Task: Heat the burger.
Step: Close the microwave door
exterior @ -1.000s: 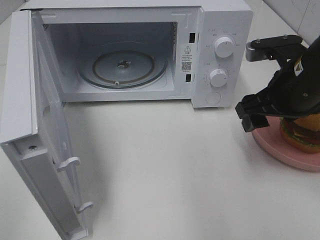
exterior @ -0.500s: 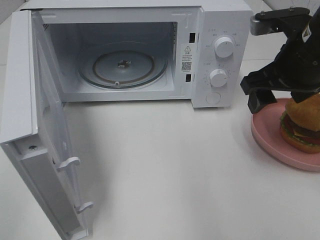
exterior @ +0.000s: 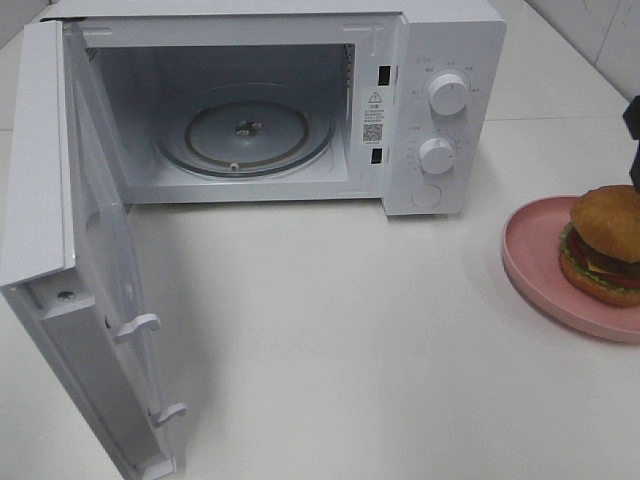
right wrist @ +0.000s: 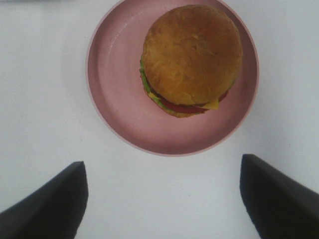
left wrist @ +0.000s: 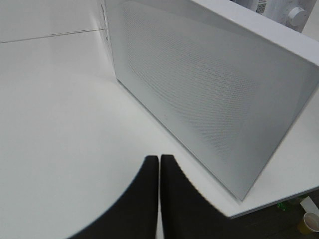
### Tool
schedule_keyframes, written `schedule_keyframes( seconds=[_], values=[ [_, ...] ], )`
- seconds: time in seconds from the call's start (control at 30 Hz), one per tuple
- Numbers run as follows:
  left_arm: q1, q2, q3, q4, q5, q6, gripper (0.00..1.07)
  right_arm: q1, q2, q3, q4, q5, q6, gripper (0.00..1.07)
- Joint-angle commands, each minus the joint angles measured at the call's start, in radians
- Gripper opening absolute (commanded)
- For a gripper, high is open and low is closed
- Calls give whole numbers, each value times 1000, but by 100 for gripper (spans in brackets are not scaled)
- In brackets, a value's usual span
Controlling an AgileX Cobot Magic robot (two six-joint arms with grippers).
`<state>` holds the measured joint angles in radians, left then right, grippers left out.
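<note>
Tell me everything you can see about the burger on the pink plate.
The burger has a rounded golden-brown top bun with a matte, slightly mottled surface. Under it show green lettuce, red tomato, a corner of yellow cheese and a dark patty. It sits upright and whole on the pink plate, off-centre toward one rim, on the table to the right of the microwave. Only the plate touches it; neither hand holds it.

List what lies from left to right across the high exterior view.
Open white microwave door → round glass turntable inside the white microwave → two white round control knobs → round pink plate → golden-bun burger on it.
</note>
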<state>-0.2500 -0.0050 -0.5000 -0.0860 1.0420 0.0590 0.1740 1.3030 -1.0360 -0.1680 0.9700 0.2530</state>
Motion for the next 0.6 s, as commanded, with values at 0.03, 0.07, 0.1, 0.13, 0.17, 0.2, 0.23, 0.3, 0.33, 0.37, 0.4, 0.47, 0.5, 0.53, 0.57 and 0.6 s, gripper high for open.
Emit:
schedule_keyframes(
  seconds=[0.03, 0.07, 0.1, 0.13, 0.17, 0.2, 0.23, 0.3, 0.33, 0.37, 0.4, 0.47, 0.5, 0.53, 0.57, 0.6],
  values=[
    [3, -17, 2, -5, -10, -3, 0, -7, -108, 1, 37, 76, -12, 75],
    [3, -17, 2, -5, -10, -3, 0, -7, -129, 1, 42, 87, -12, 75],
    [3, -17, 2, -5, -10, -3, 0, -7, -129, 1, 42, 87, -12, 75],
    [3, -17, 2, -5, -10, -3, 0, -7, -178, 1, 55, 125, -12, 74],
    [3, -17, 2, -5, -10, -3, 0, -3, -198, 1, 59, 143, -12, 73],
    [3, -17, 2, -5, -10, -3, 0, -3, -198, 1, 59, 143, -12, 73],
    [3, -17, 2, -5, -10, -3, 0, -3, -243, 1, 59, 170, -12, 72],
    [3, -17, 2, -5, -10, -3, 0, -3, -292, 1, 59, 197, -13, 71],
    [3, -17, 2, -5, -10, -3, 0, -3, -317, 1, 57, 210, -15, 70],
    [3, -17, 2, -5, -10, -3, 0, -3, -317, 1, 57, 210, -15, 70],
    [3, -17, 2, -5, -10, -3, 0, -3, -361, 1, 57, 234, -23, 70],
    [3, -17, 2, -5, -10, -3, 0, -3, -412, 1, 57, 258, -30, 70],
    [3, -17, 2, -5, -10, -3, 0, -3, -432, 1, 57, 263, -34, 70],
    [3, -17, 2, -5, -10, -3, 0, -3, -432, 1, 57, 263, -34, 70],
    [3, -17, 2, -5, -10, -3, 0, -3, -488, 1, 58, 263, -38, 70],
    [3, -17, 2, -5, -10, -3, 0, -3, -516, 1, 58, 263, -41, 70]
  ],
)
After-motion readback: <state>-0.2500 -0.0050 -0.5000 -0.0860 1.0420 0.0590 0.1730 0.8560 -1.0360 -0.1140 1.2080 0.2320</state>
